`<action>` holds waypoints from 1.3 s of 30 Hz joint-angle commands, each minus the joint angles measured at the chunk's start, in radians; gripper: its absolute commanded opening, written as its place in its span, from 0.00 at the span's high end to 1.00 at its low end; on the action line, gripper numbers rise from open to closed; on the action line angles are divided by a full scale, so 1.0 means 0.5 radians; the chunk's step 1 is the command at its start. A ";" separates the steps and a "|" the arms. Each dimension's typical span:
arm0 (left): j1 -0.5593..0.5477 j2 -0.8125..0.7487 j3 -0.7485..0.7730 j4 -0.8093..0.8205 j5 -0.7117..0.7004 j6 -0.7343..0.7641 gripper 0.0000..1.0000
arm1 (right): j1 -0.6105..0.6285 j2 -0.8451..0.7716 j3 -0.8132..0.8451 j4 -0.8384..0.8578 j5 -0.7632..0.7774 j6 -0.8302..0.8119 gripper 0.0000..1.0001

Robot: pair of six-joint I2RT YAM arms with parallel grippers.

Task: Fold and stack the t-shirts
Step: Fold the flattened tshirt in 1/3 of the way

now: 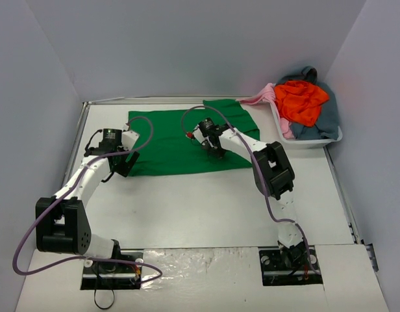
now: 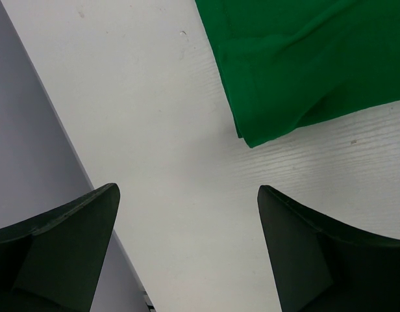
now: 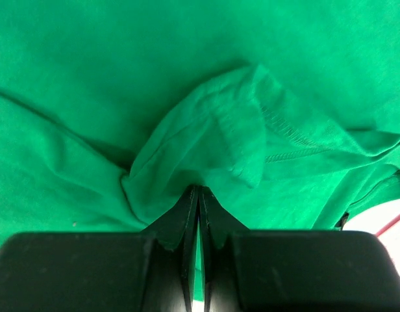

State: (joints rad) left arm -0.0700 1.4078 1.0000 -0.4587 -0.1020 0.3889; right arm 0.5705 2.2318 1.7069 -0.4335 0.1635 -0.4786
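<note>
A bright green t-shirt [image 1: 180, 140] lies spread on the white table. My right gripper [image 1: 215, 151] sits over the shirt's near right part and is shut on a bunched fold of the green cloth [image 3: 206, 156]. My left gripper [image 1: 122, 164] is open and empty above bare table, just left of the shirt's near left corner [image 2: 265, 130]. An orange-red shirt [image 1: 300, 101], a pale pink shirt [image 1: 262, 96] and a grey-blue shirt [image 1: 323, 117] are piled in the tub at the back right.
A white plastic tub [image 1: 317, 142] stands at the back right against the wall. Grey walls enclose the table on the left, back and right. The table's left edge [image 2: 63, 136] runs close to my left fingers.
</note>
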 commanded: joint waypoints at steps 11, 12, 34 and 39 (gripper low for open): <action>0.002 -0.030 0.003 -0.003 -0.008 -0.017 0.13 | -0.033 0.123 0.234 -0.063 0.060 -0.028 1.00; 0.005 -0.027 0.003 -0.006 -0.008 -0.017 0.13 | -0.036 0.135 0.249 -0.062 0.072 -0.031 1.00; 0.005 -0.015 0.028 -0.049 -0.008 -0.023 0.13 | -0.055 0.246 0.599 -0.056 0.247 -0.123 1.00; 0.002 -0.079 0.037 -0.046 0.041 -0.005 0.13 | -0.079 0.053 0.461 -0.020 0.271 -0.083 1.00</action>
State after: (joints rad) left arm -0.0700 1.4078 0.9863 -0.4667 -0.0978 0.3889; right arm 0.5449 2.3856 1.9629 -0.4316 0.2588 -0.5385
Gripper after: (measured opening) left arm 0.869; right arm 0.001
